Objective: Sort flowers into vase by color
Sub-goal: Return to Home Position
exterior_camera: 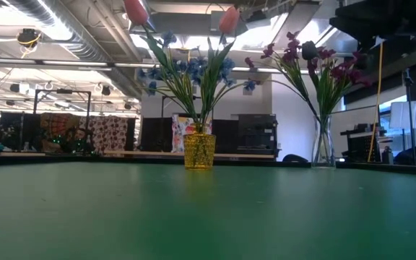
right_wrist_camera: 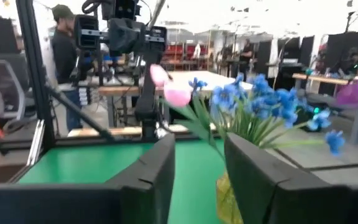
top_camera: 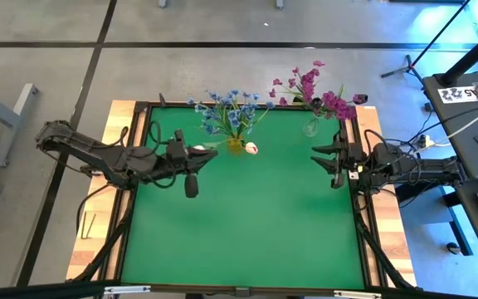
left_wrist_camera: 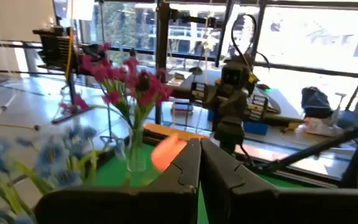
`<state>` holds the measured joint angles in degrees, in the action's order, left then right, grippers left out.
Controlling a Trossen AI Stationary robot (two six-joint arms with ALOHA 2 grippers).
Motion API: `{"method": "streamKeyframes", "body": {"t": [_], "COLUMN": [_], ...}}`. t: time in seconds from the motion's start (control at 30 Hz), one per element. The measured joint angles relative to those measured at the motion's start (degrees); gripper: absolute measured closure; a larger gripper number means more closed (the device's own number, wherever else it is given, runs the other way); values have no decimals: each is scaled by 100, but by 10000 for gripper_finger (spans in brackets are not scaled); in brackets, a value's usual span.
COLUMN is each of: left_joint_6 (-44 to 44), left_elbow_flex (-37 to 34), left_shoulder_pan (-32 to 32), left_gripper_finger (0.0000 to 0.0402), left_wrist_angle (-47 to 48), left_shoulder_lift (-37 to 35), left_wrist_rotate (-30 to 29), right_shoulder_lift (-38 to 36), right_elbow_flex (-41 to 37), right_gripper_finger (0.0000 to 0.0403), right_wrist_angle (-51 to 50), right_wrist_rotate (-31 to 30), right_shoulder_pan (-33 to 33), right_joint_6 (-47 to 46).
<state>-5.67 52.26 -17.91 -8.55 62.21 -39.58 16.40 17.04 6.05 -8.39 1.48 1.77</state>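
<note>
Status from my end, left to right. Left gripper hangs over the left part of the green table, pointing inward at the yellow vase. Its own wrist view shows the two fingers pressed together with nothing between them; overhead is too coarse to tell.

The yellow vase stands near the far edge, a bit left of centre. It holds the blue flowers plus two tulip buds. In the low view the buds read salmon-pink and stand higher than the blue blossoms. Overhead they are pale blobs, one just right of the vase. The other sits beside the left fingers, and I think it is the second bud, though I can't be sure.

Clear vase is further right by the far right corner, well apart from the yellow one, and holds the magenta flowers. The low view shows both vases upright and the right gripper at the top right edge, but not the left arm.

Right gripper sits at the table's right edge, near the clear vase, fingers spread and empty. Only its wrist view picks up a person beyond the table.
</note>
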Motion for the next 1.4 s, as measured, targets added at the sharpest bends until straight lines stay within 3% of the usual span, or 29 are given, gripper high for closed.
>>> {"method": "streamKeyframes", "body": {"t": [0.3, 0.43, 0.63, 0.77, 0.97, 1.2, 1.4], "left_joint_6": [-280, -385, -433, -606, -833, -895, -569], "left_elbow_flex": [-1334, -1567, -1954, -2476, -3329, -3880, -4009], "left_shoulder_pan": [-14, -154, -435, -577, -675, -702, -826], "left_gripper_finger": [400, 400, 400, 400, 400, 401, 401], "left_wrist_angle": [-1192, -1160, -1175, -1346, -1897, -1949, -1676], "left_shoulder_lift": [-79, -80, -395, -839, -1447, -2074, -2781], "left_wrist_rotate": [160, 158, -47, -332, -284, -276, -269], "right_shoulder_lift": [0, -17, -137, -419, -960, -1621, -1628], "right_elbow_flex": [1, 7, -85, -638, -1427, -1526, -1104], "right_gripper_finger": [396, 385, 399, 398, 401, 402, 402], "right_wrist_angle": [-326, -634, -511, -6, 707, 124, -531], "right_wrist_rotate": [-150, -504, 132, 155, 187, 198, 252], "right_shoulder_pan": [0, 0, 4, 4, 0, 0, 0], "right_joint_6": [9, 10, 53, 133, -8, 27, 153]}}
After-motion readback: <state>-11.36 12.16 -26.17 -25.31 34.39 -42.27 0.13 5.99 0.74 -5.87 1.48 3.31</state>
